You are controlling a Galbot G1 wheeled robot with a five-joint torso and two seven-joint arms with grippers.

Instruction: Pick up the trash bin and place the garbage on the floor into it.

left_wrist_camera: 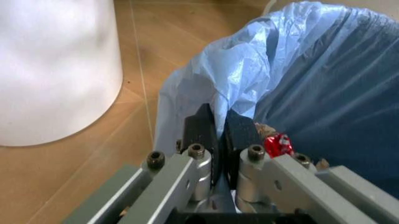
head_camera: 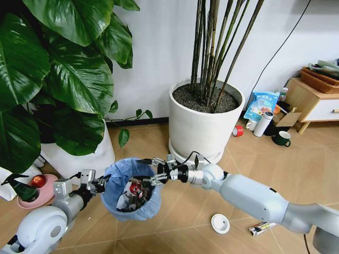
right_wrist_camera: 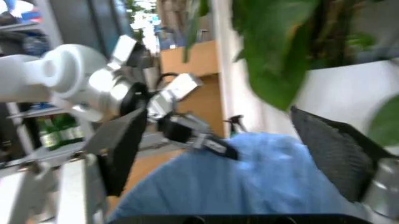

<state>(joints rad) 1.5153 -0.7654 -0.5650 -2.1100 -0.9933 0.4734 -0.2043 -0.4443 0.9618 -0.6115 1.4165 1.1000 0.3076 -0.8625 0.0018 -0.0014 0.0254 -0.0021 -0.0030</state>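
1. The left claw (head_camera: pixel 104 181) is clamping the blue-bagged rim of the trash bin (head_camera: pixel 117 180), holding it beside the white planter (head_camera: pixel 204 127).
2. The right claw (head_camera: pixel 150 171) is hovering released over the bin's mouth.
3. A white lid (head_camera: pixel 220 223) and small tube (head_camera: pixel 261 228) are lying on the floor (head_camera: pixel 265 169).

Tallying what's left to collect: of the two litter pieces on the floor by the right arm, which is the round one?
The white round lid, a flat disc lying on the floor. The small tube just beside it toward the robot's right is long and narrow.
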